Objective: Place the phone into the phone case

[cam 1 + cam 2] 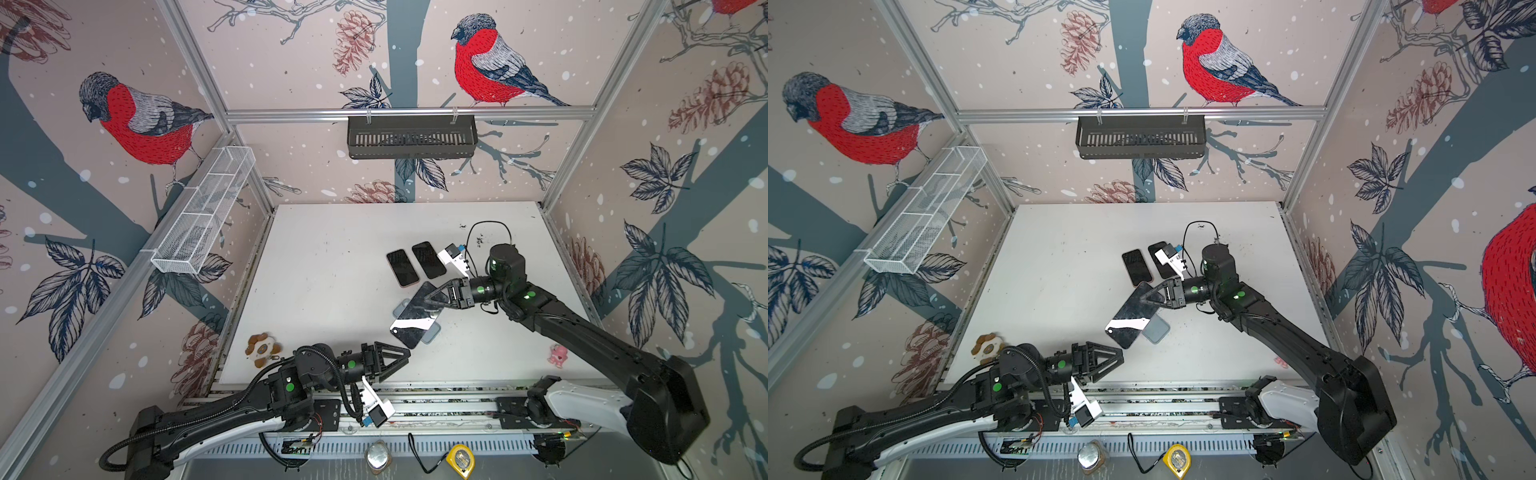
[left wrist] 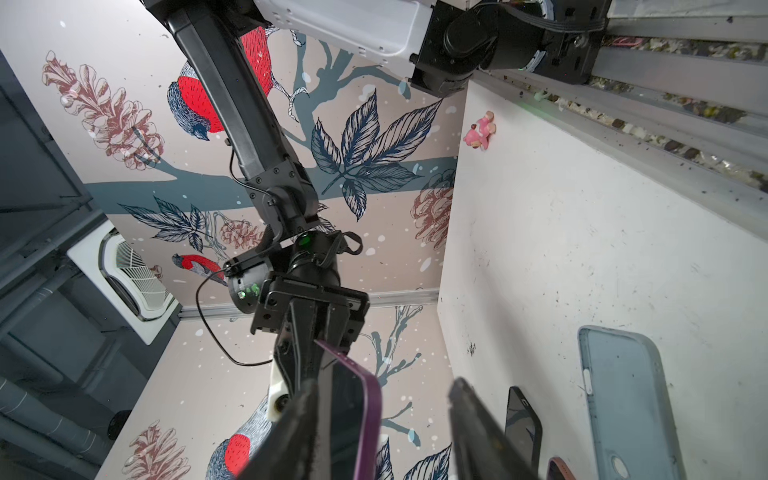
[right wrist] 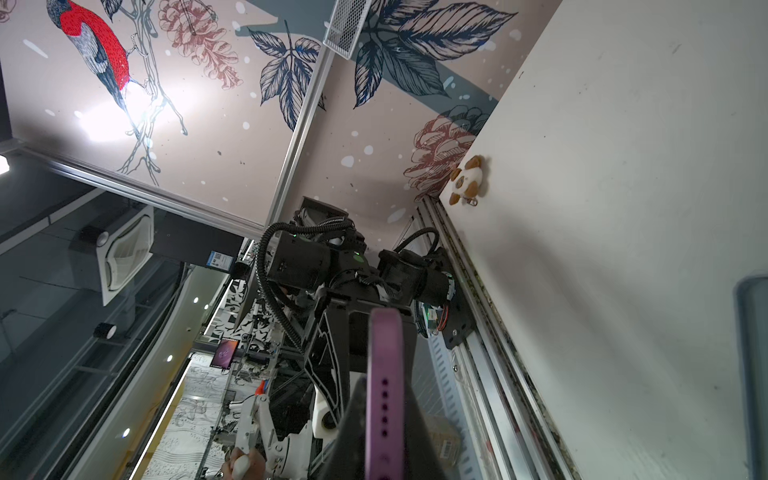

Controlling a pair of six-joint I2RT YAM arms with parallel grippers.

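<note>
Looks pre-insertion: right gripper [image 1: 432,305] pinches the phone [image 1: 415,322] by its far end, tilted over the case [image 1: 433,331] on the bench [image 1: 332,291]; left gripper [image 1: 399,365] open beside it (next: left grips the phone, right lets go).

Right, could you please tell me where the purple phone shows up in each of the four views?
In a top view: purple phone mid-table, over the grey-blue phone case.
In a top view: same spot, far end in the right gripper.
Left wrist: lower middle, purple edge showing.
Right wrist: bottom centre, seen edge-on.
Shared landmark: that case, in all four views.
</note>
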